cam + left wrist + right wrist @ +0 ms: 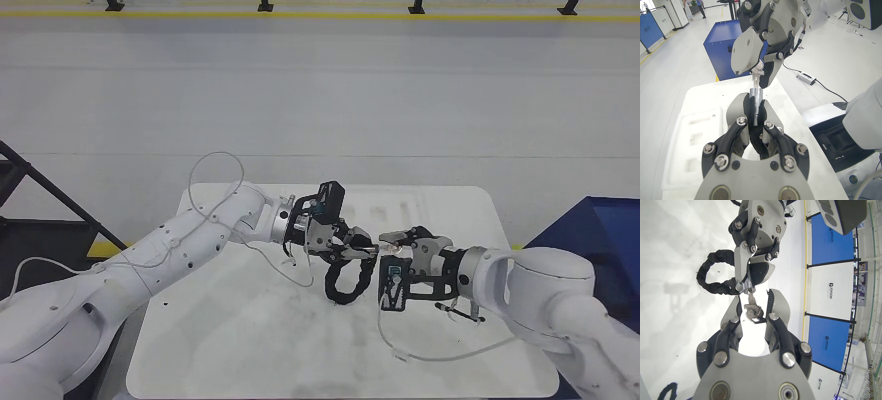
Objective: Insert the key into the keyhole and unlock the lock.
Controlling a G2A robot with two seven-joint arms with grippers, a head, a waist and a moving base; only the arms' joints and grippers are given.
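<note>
The lock is a chrome cylinder [756, 103] on a black covered cable loop [345, 285]. My left gripper [755, 100] is shut on the cylinder and holds it above the table's middle. The loop [704, 275] hangs down beside it. My right gripper [755, 303] faces it from the other side, closing on the head of a silver key [752, 310]. The key's blade [754, 82] points at the cylinder's end, and its tip sits in the keyhole [749, 291] with most of the blade showing. In the top view the two grippers [362, 243] [390, 243] meet tip to tip.
A white foam tray [683, 136] with several cut-out pockets [385, 208] lies on the white table [250, 340], behind the grippers. A blue bin [600, 235] stands off the table's right side. Thin loose cables trail from both wrists over the tabletop.
</note>
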